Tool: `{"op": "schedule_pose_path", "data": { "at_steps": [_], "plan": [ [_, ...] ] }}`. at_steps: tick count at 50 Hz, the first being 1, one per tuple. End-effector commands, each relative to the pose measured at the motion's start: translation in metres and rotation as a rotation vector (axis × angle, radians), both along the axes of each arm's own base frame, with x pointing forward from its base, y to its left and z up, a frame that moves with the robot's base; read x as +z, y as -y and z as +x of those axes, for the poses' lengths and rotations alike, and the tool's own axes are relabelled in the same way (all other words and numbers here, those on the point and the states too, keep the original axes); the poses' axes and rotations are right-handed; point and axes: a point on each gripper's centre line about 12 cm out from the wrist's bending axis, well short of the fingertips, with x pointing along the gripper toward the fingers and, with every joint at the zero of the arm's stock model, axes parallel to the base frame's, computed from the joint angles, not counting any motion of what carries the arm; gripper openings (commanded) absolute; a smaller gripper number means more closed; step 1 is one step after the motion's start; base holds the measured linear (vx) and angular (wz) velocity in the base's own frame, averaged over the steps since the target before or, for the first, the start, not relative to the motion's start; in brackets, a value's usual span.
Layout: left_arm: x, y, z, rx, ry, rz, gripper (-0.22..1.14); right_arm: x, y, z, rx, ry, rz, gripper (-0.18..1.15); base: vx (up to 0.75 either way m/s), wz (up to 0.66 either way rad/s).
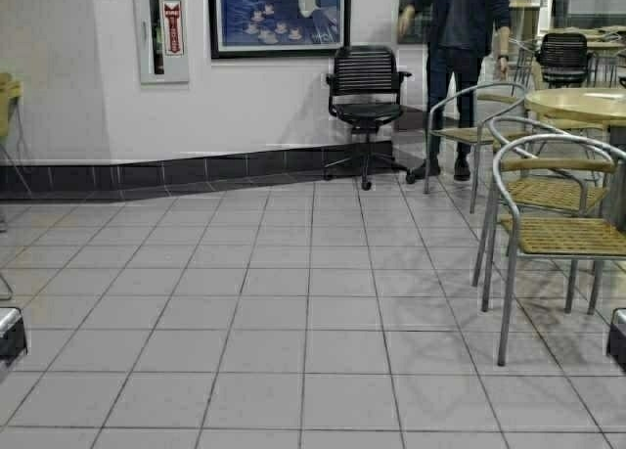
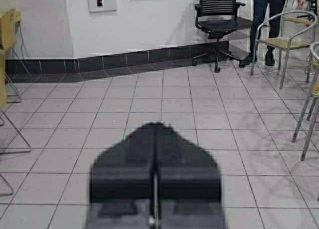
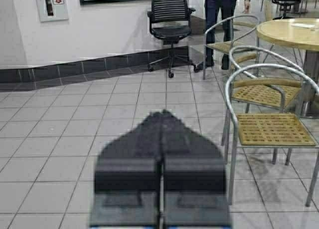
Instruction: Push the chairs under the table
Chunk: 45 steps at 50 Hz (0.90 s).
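Observation:
A tan-yellow plywood chair [image 1: 8, 102] shows only as a sliver at the far left edge of the high view. The left wrist view shows its back and thin chrome legs [image 2: 9, 27], with the edge of a second one [image 2: 2, 82] closer in. The long beige table is out of view. My left gripper [image 2: 156, 124] is shut and empty, held low over the floor tiles, well apart from the chairs. My right gripper [image 3: 162, 112] is shut and empty too. In the high view the left gripper [image 1: 10, 336] and right gripper [image 1: 618, 339] sit at the bottom corners.
A black mesh office chair [image 1: 365, 102] stands by the far wall. A person [image 1: 458, 38] stands behind it to the right. Grey-tube woven-seat chairs [image 1: 562, 236] ring a round light-wood table [image 1: 582, 102] at the right. Open grey tile floor [image 1: 274, 312] lies ahead.

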Motion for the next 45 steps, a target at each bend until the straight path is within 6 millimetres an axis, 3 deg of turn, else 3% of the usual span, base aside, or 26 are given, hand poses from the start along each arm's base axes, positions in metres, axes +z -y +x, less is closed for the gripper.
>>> {"op": "schedule_pose_path", "data": {
  "at_steps": [1,7,45],
  "plan": [
    [0.0060,0.0020,-0.0002,-0.010,-0.009,0.009,-0.04,0.0046,-0.0005,0.0008,0.003,0.005,0.011,0.01,0.00,0.00],
    [0.0061,0.0020,-0.0001,-0.011,-0.012,0.003,0.03,0.0045,-0.0005,0.0016,0.003,-0.032,0.012,0.05,0.00,0.00],
    [0.0063,0.0020,-0.0028,-0.012,-0.005,-0.015,0.02,0.0006,-0.0006,0.0024,0.003,-0.049,0.007,0.05,0.12,0.00]
  ]
}}
